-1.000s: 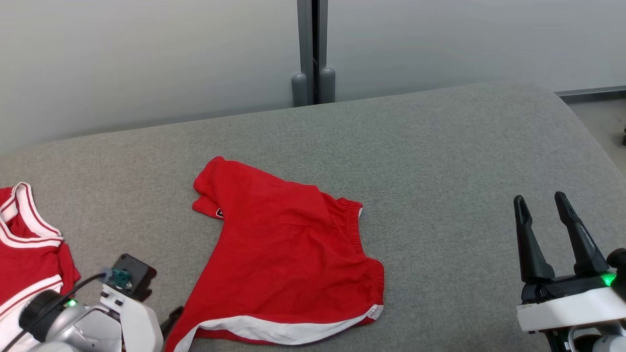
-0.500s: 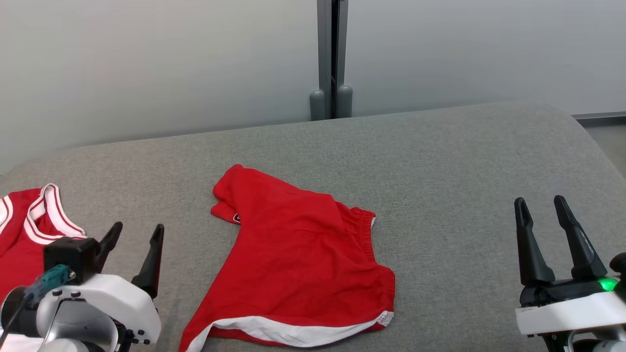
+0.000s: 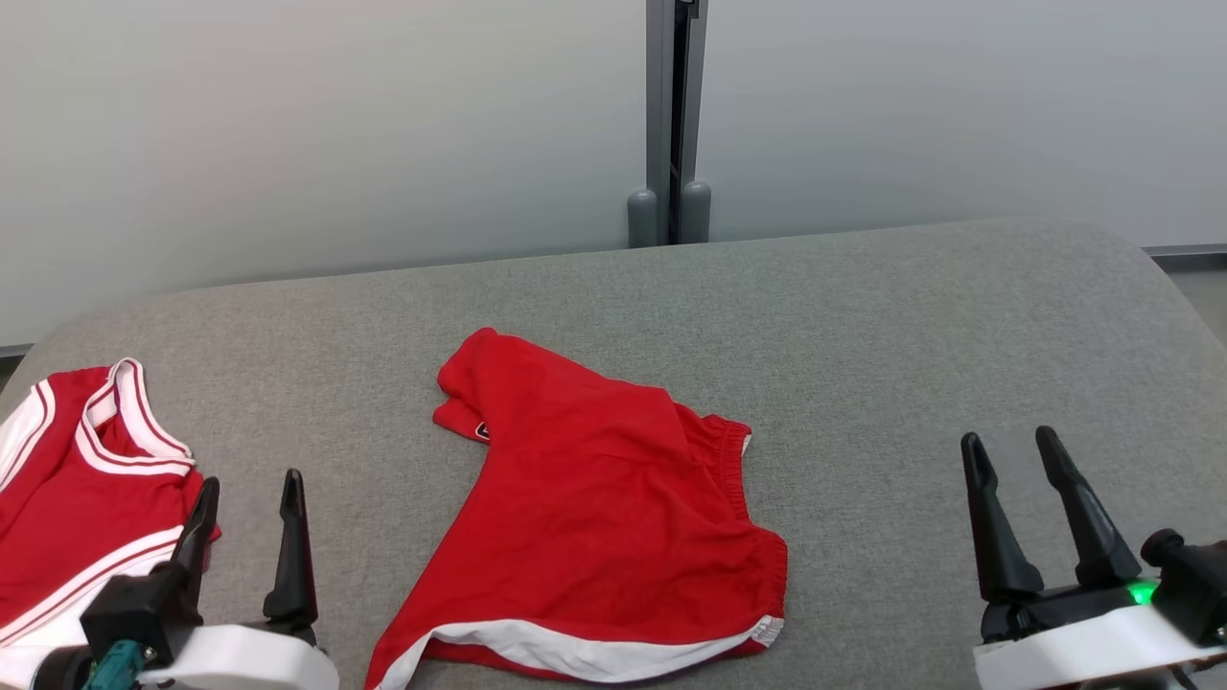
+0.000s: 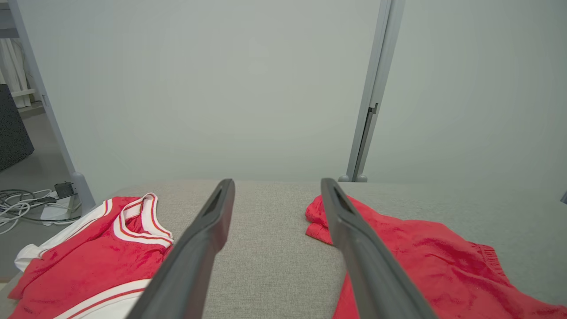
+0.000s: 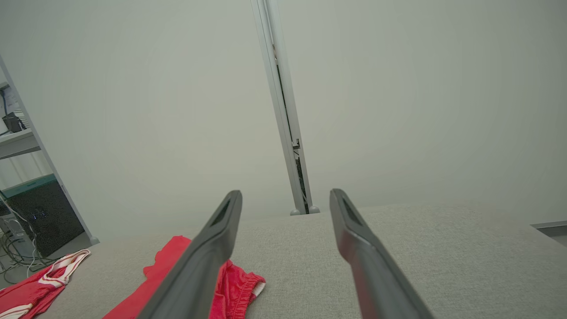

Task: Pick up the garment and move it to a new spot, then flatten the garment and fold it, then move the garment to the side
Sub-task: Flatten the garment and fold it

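The garment (image 3: pixel 594 508) is a pair of red shorts with a white hem. It lies crumpled but mostly spread in the middle of the grey padded surface (image 3: pixel 911 335). The shorts also appear in the left wrist view (image 4: pixel 421 252) and the right wrist view (image 5: pixel 161 261). My left gripper (image 3: pixel 251 481) is open at the lower left, between the shorts and a jersey, touching neither. In its own view the left gripper (image 4: pixel 277 181) holds nothing. My right gripper (image 3: pixel 1008 439) is open at the lower right, well away from the shorts. The right gripper (image 5: pixel 287 192) is empty.
A red jersey with white trim (image 3: pixel 86 498) lies at the surface's left edge, also seen in the left wrist view (image 4: pixel 88 257). Pale wall panels with a grey post (image 3: pixel 671 115) stand behind. Cables lie on the floor (image 4: pixel 26 204) at the left. Bare surface spreads right of the shorts.
The camera shifted, sliding the whole scene right and down. My left gripper lifted from beside the shorts' lower left edge and turned fingers-up. The shorts lie as before.
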Controlling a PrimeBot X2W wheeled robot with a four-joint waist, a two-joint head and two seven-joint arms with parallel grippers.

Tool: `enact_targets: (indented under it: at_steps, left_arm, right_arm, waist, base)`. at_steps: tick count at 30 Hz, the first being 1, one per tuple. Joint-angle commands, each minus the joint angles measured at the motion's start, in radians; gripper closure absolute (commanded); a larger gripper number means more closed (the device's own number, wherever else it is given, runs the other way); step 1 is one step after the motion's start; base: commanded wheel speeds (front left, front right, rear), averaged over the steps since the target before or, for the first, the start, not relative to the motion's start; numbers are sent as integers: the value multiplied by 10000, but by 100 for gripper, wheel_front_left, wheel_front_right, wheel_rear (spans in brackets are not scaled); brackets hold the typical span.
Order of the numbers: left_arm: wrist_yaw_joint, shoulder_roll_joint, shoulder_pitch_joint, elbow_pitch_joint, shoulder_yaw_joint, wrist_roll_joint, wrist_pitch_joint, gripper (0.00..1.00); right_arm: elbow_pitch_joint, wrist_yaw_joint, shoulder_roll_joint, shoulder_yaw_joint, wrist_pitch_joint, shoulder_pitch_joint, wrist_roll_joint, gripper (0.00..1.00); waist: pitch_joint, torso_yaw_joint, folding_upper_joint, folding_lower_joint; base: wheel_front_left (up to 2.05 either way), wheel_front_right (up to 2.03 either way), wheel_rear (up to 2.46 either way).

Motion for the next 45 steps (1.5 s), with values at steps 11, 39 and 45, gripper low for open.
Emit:
enact_targets:
  at_steps: [11, 39, 45]
  left_arm:
    - [-473, -314, 249, 1218, -193, 415, -506, 0]
    - [-880, -685, -99, 1964, -148, 529, -584, 0]
    - [-1115, -879, -43, 1892, 12, -66, -375, 0]
  right_arm:
    - [680, 20, -211, 468, -458, 115, -146, 0]
    - [1029, 20, -331, 517, -563, -287, -92, 0]
    - [1009, 20, -329, 446, -538, -209, 70, 0]
  waist:
    - [-28, 91, 0, 0]
    - [-43, 332, 0, 0]
    - [-63, 379, 0, 0]
  base:
    - [0, 0, 0]
    - [0, 0, 0]
    - [0, 0, 0]
